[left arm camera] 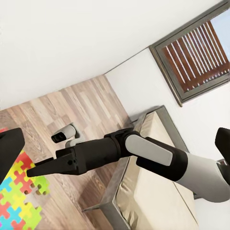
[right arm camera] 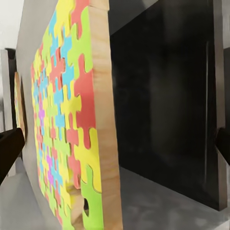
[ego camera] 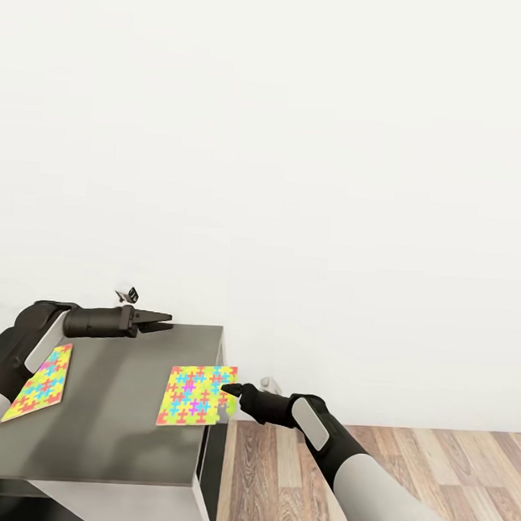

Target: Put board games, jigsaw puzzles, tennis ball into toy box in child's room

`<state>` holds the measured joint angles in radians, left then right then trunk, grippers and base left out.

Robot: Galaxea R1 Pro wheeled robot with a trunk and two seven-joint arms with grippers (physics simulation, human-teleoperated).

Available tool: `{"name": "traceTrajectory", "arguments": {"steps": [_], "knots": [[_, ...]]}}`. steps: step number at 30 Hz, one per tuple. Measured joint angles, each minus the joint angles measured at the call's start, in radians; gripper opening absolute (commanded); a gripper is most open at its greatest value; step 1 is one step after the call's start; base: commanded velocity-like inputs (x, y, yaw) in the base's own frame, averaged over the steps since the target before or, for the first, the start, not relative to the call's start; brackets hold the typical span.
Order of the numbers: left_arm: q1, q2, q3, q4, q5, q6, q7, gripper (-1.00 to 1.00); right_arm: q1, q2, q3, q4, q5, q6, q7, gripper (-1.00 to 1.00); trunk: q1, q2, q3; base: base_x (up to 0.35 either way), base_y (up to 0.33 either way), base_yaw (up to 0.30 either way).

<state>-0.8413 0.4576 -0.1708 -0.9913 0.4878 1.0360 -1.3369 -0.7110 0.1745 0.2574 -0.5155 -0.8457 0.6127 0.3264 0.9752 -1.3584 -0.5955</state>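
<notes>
Two jigsaw puzzles lie on the grey table point(ego camera: 122, 429). One puzzle point(ego camera: 39, 382) is at the left, under my left forearm. The other puzzle point(ego camera: 196, 395) overhangs the table's right edge. My right gripper point(ego camera: 228, 389) is open at that overhanging edge, and the puzzle's wooden edge point(right arm camera: 108, 124) stands between its fingertips point(right arm camera: 9, 153) without being pinched. My left gripper point(ego camera: 164, 321) hovers open above the table's far edge, holding nothing. The toy box, board games and tennis ball are out of view.
A white wall rises right behind the table. Wood-plank floor point(ego camera: 402, 466) lies to the table's right. The bed point(left arm camera: 158, 191) with its grey frame and a grey-framed window point(left arm camera: 196, 52) appear past my right arm point(left arm camera: 143, 153). A small grey camera point(ego camera: 268, 383) sits on my wrist.
</notes>
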Motion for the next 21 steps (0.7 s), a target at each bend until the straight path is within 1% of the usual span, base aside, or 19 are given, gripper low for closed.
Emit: {"name": "traceTrajectory", "arguments": {"steps": [17, 21], "knots": [[0.000, 0.000, 0.000, 0.000, -0.001, 0.000, 0.000, 1.00, 0.000, 0.000, 0.002, 0.000, 0.000, 0.000, 0.000, 1.00, 0.000, 0.000, 0.000, 0.000, 0.012, 0.000], [0.000, 0.000, 0.000, 0.000, -0.001, -0.001, 0.000, 1.00, 0.000, 0.000, 0.002, 0.000, 0.000, -0.011, -0.001, 1.00, 0.000, 0.000, 0.000, 0.000, 0.002, 0.000]]}}
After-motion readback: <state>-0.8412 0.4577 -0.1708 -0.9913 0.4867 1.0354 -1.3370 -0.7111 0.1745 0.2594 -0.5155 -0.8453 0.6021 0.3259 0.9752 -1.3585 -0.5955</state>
